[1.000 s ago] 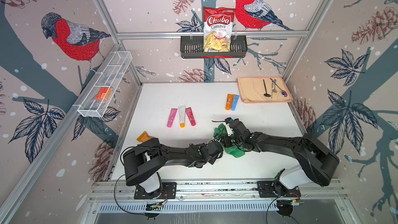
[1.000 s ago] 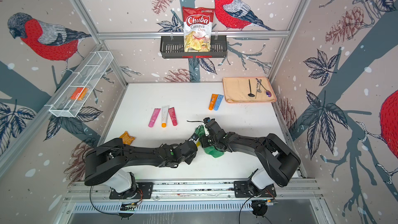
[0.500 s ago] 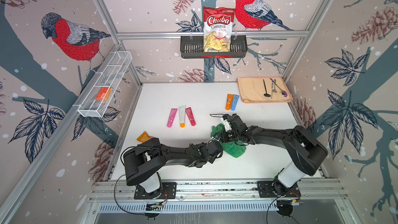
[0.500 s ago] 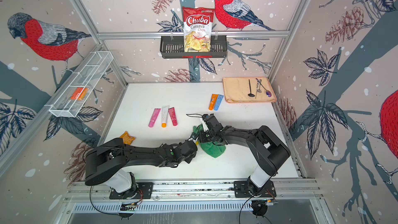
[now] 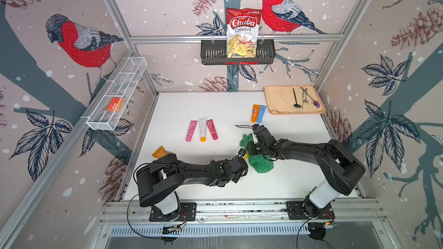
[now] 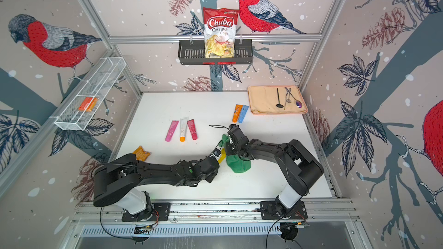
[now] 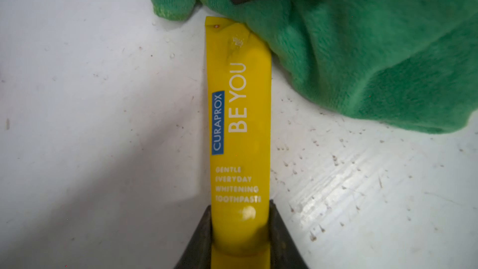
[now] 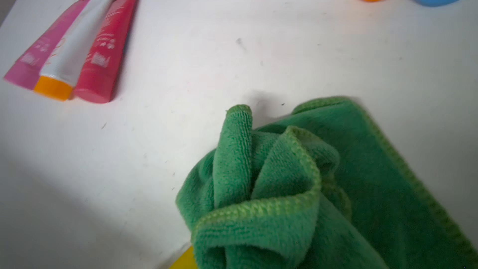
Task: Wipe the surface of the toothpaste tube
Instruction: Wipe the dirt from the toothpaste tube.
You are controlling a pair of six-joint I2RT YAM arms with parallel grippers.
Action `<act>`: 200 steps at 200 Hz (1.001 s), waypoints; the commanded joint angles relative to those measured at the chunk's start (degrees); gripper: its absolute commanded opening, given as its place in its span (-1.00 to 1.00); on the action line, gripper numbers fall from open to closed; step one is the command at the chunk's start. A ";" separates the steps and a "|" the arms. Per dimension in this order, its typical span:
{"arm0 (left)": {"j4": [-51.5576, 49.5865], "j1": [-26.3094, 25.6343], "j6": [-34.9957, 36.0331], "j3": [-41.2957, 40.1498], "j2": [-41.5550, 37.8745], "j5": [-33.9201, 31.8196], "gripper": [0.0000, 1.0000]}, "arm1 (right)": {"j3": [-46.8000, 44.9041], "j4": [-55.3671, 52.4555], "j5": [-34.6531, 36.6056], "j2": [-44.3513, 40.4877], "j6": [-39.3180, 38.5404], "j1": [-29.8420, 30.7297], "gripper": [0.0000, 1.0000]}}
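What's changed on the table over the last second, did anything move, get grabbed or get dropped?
The right gripper, shut on the green cloth, slid a little toward the far side of the table along the yellow toothpaste tube, its elbow swinging inward. Nothing was newly grasped or released. The left gripper stayed clamped on the tube, and everything else looks unchanged.

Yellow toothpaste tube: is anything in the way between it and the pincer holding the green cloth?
No, nothing visible is in the way. The right pincer grips the green cloth, and the cloth overlaps a corner of the yellow toothpaste tube at its flat end. The left pincer is shut on the tube's cap end.
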 commanded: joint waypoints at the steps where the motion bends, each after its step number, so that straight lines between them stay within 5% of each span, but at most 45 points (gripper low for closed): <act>1: -0.98 -0.11 0.58 -0.14 -0.12 2.13 -0.66 | -1.05 0.26 -10.37 -3.08 0.43 1.86 -0.83; 47: -1.62 -0.08 1.16 0.73 0.25 1.52 -0.66 | -3.24 2.40 -14.02 -5.19 0.91 2.90 -0.83; 114: -1.76 -0.07 1.00 0.57 -0.30 1.15 -0.66 | -1.85 -5.59 4.87 3.74 0.19 -0.78 -0.83; 200: -1.89 -0.08 0.93 0.54 -0.45 1.21 -0.67 | -1.88 -10.40 20.86 0.24 2.35 -5.19 -0.83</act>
